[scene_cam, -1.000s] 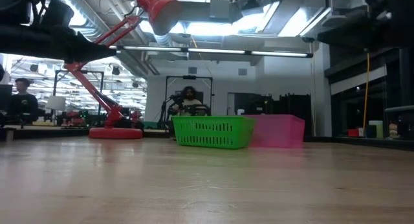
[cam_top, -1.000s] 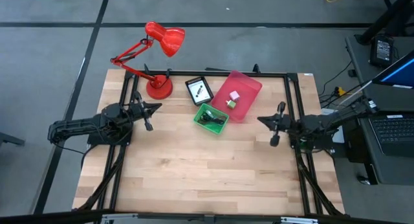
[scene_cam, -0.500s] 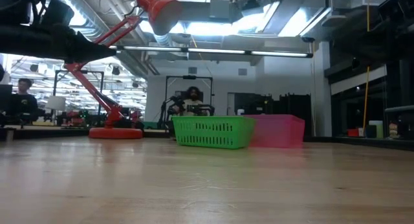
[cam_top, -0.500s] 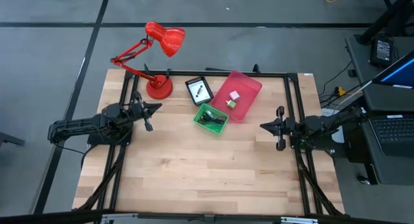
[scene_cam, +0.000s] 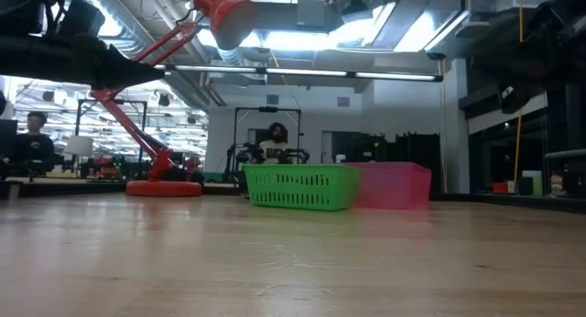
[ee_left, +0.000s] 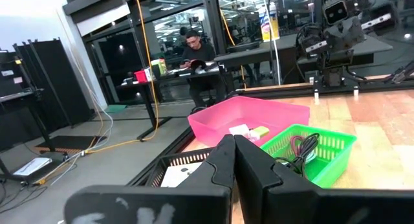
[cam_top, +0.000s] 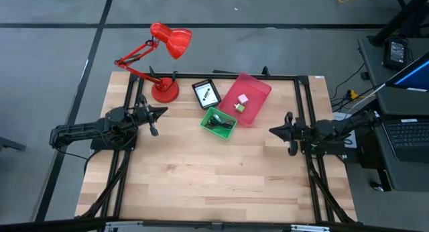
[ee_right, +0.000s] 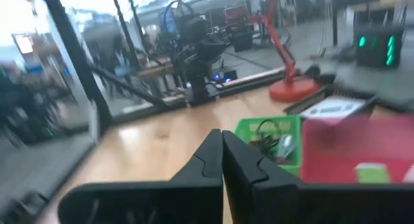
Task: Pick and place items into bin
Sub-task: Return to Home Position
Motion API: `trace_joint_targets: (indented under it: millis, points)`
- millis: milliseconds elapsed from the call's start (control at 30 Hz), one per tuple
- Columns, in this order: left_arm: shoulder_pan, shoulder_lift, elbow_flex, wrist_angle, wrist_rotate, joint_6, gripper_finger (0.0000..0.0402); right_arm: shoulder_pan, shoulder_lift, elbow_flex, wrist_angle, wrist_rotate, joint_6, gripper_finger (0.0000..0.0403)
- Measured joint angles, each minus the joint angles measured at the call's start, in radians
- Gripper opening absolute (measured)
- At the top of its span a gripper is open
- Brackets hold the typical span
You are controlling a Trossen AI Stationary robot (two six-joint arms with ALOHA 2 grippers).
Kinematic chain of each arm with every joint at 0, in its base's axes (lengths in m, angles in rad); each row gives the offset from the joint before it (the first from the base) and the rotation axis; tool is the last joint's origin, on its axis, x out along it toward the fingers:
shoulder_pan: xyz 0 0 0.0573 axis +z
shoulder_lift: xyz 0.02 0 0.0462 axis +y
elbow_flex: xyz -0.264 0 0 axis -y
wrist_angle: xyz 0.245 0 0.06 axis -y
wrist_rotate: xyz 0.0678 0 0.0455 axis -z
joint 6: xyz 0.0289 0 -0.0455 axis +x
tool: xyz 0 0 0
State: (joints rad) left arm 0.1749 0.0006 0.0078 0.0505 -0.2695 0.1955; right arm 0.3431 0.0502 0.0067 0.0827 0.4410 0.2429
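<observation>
- Cables (cam_top: 216, 123), dark and tangled, lie in the green bin (cam_top: 227, 129), which stands near the far middle of the table (cam_top: 201, 171).
- Just behind it and touching it, the pink bin (cam_top: 258, 90) holds a pink cube (cam_top: 242, 98) and a small green piece (cam_top: 237, 107).
- The black bin (cam_top: 197, 86), beside the pink one toward the red desk lamp (cam_top: 167, 44), holds a white card (cam_top: 206, 93) with black marks. They are too small to read, and no other writing can be made out on the bins or items.
- The left gripper (cam_top: 163, 112) hangs over the left side of the table, pointing toward the bins. Its wrist view shows the fingers pressed together with nothing between them.
- The right gripper (cam_top: 272, 130) hangs over the right side, facing the bins, its fingers likewise closed and empty.
- Compared with a second ago, the right gripper has turned a little. The left arm, the bins and their contents lie as they did.
- A person (scene_cam: 272, 141) sits in the room beyond the table.
</observation>
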Motion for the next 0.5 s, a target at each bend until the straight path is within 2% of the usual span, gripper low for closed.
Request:
trace_joint_targets:
  millis: [100, 300, 433, 500]
  points:
    - [0.0, 0.0, 0.0, 0.0, 0.0, 0.0, 0.0003, 0.0, 0.0, 0.0, 0.0, 0.0, 0.094, 0.0]
    - [0.0, 0.0, 0.0, 0.0, 0.001, 0.0, 0.0003, 0.0, 0.0, 0.0, 0.001, 0.001, -0.085, 0.0]
    - [0.0, 0.0, 0.0, 0.0, 0.001, 0.0, 0.0003, 0.0, 0.0, 0.0, 0.0, -0.004, -0.118, 0.0]
    - [0.0, 0.0, 0.0, 0.0, 0.001, 0.0, 0.0003, 0.0, 0.0, 0.0, -0.001, -0.049, -0.138, 0.0]
